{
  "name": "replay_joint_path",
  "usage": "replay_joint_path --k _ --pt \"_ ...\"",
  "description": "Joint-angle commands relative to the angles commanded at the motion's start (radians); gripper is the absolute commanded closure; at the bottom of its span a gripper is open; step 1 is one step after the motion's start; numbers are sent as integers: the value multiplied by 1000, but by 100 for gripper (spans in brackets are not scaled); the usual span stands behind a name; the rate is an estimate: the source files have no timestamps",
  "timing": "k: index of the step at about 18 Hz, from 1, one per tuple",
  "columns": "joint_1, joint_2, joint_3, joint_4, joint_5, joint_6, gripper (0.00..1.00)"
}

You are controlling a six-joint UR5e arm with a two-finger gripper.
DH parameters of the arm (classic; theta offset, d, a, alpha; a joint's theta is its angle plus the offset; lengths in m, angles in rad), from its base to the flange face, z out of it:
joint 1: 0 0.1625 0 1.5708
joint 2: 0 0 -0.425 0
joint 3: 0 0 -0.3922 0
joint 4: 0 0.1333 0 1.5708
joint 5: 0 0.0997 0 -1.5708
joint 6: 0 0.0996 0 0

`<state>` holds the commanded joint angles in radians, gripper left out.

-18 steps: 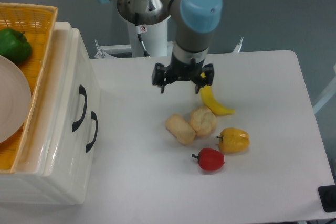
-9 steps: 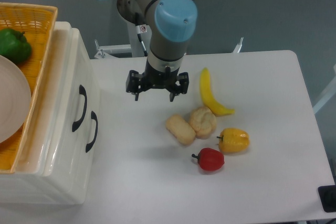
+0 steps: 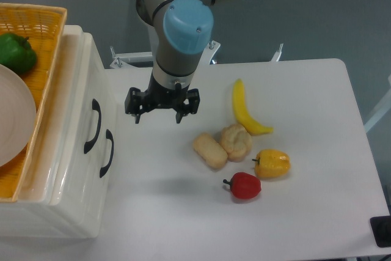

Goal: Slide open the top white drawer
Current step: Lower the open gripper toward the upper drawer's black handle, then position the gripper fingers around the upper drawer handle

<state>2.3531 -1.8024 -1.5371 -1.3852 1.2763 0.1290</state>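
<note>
Now hand (image 3: 157,114) nearer top white drawer (image 3: 78,120).

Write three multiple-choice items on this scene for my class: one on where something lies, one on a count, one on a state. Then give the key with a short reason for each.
1. Where is the green pepper?
A. In the orange basket on the cabinet
B. On the table beside the banana
C. In the tool

2. How many black handles show on the cabinet front?
A. One
B. Two
C. Three

3. What state is the top white drawer in?
A. Pulled fully out
B. Shut
C. Removed

Key:
1 A: the green pepper lies in the orange basket.
2 B: one handle on the top white drawer, a second handle on the lower one.
3 B: its front sits flush, and the tool hangs apart from it.
</note>
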Motion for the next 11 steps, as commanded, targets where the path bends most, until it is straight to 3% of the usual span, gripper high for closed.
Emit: replay_joint_path --k 11 --pt "-9 -21 0 -5 -80 -15 0"
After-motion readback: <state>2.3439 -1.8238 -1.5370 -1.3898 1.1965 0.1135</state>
